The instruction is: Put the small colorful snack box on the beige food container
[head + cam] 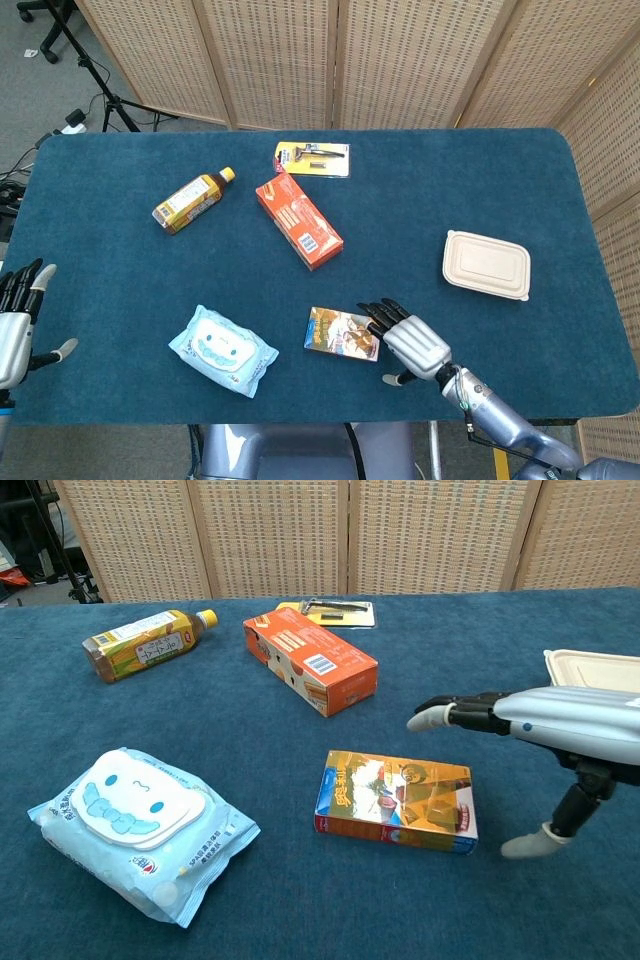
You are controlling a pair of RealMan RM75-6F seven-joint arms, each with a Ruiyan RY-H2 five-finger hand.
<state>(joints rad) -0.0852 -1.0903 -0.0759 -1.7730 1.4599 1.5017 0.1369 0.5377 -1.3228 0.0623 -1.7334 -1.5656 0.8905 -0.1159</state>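
The small colorful snack box (341,333) (396,799) lies flat near the table's front edge. The beige food container (486,265) (597,677), lid on, sits to the right of it. My right hand (410,343) (555,740) hovers open at the box's right end, fingers spread over that end and thumb low by the table. It holds nothing. My left hand (18,320) is open off the table's left front corner, far from everything.
A blue wet-wipes pack (222,350) lies left of the snack box. Farther back are an orange carton (298,220), a tea bottle (191,200) on its side and a yellow carded item (312,158). Wicker screens stand behind the table.
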